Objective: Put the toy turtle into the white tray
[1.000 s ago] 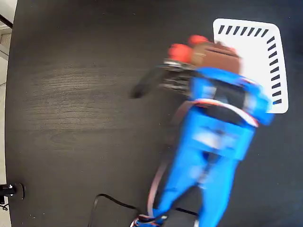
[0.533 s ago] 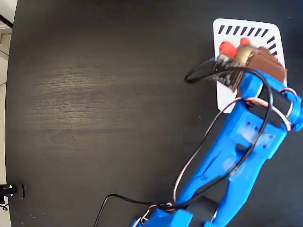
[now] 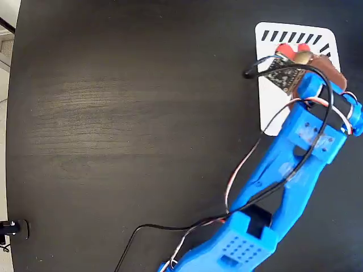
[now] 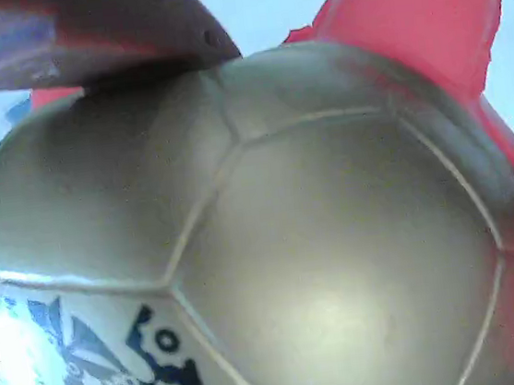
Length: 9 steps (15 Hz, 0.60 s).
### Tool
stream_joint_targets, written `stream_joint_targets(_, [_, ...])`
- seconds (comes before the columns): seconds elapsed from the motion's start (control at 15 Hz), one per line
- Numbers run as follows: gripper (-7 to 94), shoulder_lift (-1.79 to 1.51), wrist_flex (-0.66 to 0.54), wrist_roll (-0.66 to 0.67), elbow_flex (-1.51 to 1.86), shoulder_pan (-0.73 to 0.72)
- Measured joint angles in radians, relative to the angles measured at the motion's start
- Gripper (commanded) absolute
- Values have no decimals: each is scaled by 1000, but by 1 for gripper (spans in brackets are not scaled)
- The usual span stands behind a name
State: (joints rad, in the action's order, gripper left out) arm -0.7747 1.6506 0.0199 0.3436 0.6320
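Tabletop point(image 3: 113, 113) of dark black woodgrain, pale floor strip at left edge, blue arm's claw point(image 3: 303, 56) pinching toy turtle point(image 4: 244, 240) over white tray point(image 3: 272, 107)

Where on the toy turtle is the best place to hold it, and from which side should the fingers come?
Grip the toy turtle across its domed shell, fingers coming from above onto opposite flanks. The dome is wide and rounded, while the coral legs are thin flaps that would probably slip. The gripper already holds it this way above the white tray.

Black wood-grain table point(image 3: 113, 113), pale floor point(image 3: 7, 51) at left edge
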Motion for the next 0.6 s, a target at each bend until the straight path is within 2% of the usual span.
stream_joint_targets(0.6, [1,132,0,0,-46,11])
